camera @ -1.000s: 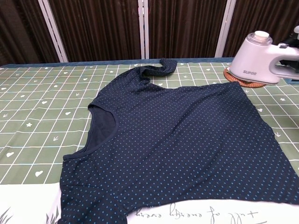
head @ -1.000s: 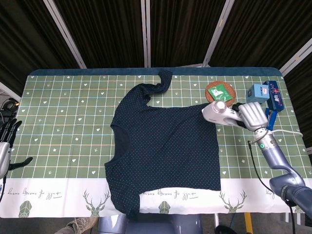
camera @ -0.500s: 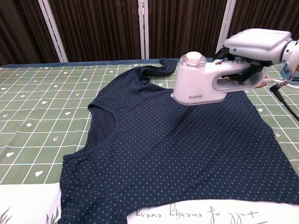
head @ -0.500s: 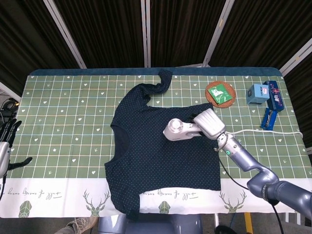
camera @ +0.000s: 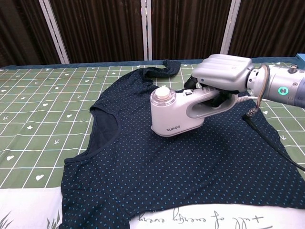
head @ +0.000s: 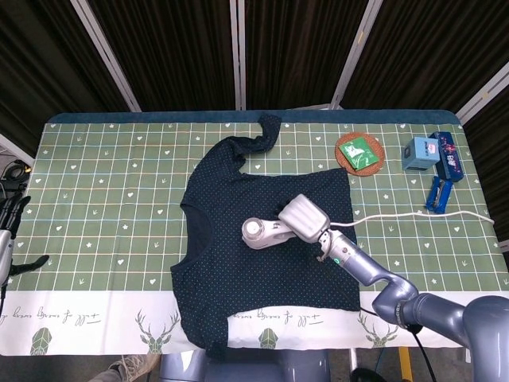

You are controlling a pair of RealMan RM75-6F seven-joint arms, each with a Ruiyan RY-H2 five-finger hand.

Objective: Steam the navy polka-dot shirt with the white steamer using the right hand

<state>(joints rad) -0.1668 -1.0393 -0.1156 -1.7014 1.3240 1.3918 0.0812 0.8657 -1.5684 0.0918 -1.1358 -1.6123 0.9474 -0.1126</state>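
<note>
The navy polka-dot shirt [head: 238,263] [camera: 143,171] lies flat across the middle of the green checked table. My right hand [head: 305,218] [camera: 221,76] grips the handle of the white steamer [head: 265,231] [camera: 174,113], whose base rests on the middle of the shirt. The steamer's white cord [head: 413,214] trails off to the right across the table. My left hand [head: 9,231] hangs off the table's left edge with its fingers spread and nothing in it; the chest view does not show it.
A round woven coaster [head: 359,151] holding a green card sits at the back right. Beyond it are a light blue box [head: 419,153] and blue packets [head: 446,155] near the right edge. A black cable [camera: 271,143] crosses the shirt's right side.
My right hand has carried the steamer from the table's right side leftward and toward me, over the shirt's right part to its middle. The left hand has stayed put.
</note>
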